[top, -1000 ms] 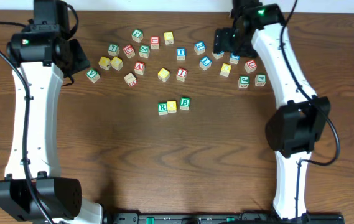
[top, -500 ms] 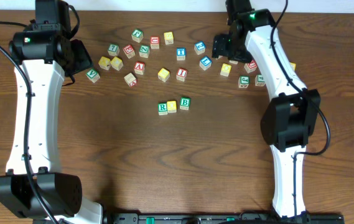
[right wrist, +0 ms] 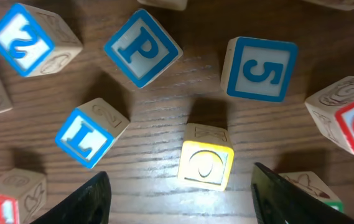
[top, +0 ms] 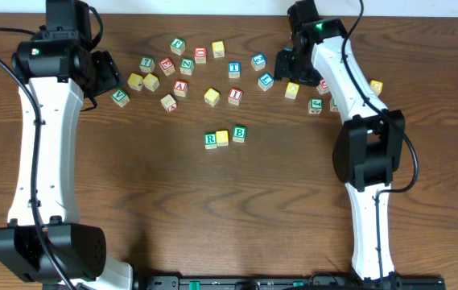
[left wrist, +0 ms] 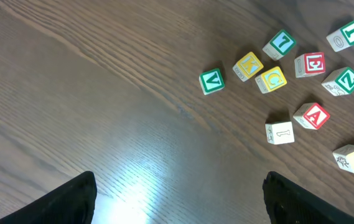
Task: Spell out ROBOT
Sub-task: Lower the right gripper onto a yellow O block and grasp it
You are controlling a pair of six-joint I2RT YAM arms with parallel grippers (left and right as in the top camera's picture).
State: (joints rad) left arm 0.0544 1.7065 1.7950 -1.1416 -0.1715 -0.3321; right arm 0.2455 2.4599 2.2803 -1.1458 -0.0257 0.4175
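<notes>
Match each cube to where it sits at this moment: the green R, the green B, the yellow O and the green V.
Cubes:
1. green R
2. green B
3. yellow O
4. green V

Places:
a. right end of the row of three in the overhead view
b. leftmost of the scattered cubes in the overhead view
c. left end of the row of three
d. below the open jaws of the right gripper, touching neither

Pairs: 1-c; 2-a; 3-d; 4-b
</notes>
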